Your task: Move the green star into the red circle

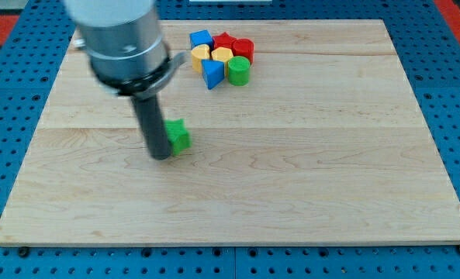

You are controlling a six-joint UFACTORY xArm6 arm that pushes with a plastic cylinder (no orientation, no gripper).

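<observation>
The green star lies on the wooden board left of centre. My tip is touching its left side, slightly toward the view's bottom. The red circle is a red cylinder at the right end of a cluster of blocks near the view's top, up and to the right of the star. The rod and its grey mount cover the board's upper left part.
The cluster holds a blue block, a red star, a yellow block, a yellow block, a blue triangle and a green cylinder. The wooden board lies on a blue pegboard.
</observation>
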